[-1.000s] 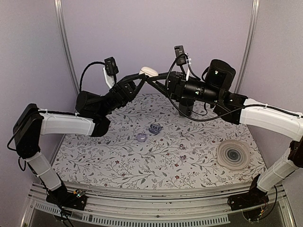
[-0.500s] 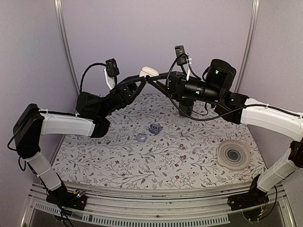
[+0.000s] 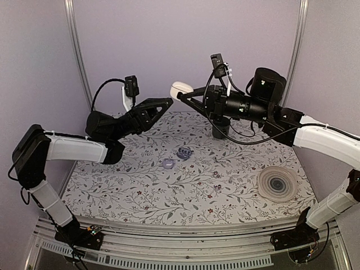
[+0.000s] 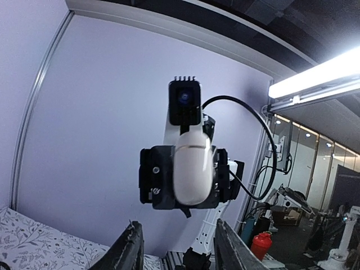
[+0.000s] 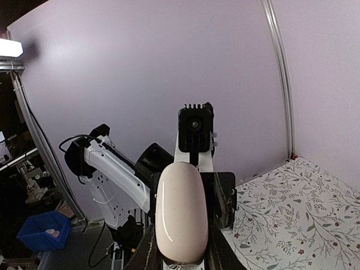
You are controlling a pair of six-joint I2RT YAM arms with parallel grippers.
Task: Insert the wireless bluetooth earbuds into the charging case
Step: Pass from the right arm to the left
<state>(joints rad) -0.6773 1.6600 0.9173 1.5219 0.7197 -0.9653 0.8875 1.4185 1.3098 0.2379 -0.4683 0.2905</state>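
The charging case (image 3: 179,89) is a glossy pale oval pebble, closed, held high in the air above the back of the table. My right gripper (image 3: 183,93) is shut on it; in the right wrist view the case (image 5: 181,219) fills the gap between the fingers (image 5: 147,250). My left gripper (image 3: 167,102) is open and empty, a short way left of and below the case. In the left wrist view the case (image 4: 192,167) shows ahead, above the spread fingers (image 4: 130,250). A small bluish-lilac clump (image 3: 184,152) lies mid-table, too small to make out.
A flat lilac disc (image 3: 168,163) lies next to the clump on the floral table cover (image 3: 140,191). A white round piece with a dark centre (image 3: 277,183) sits at the right. A dark mug (image 3: 220,129) stands at the back under the right arm.
My left gripper has let go of the case and drawn back to the left and down. My right gripper keeps the case and has shifted slightly right.
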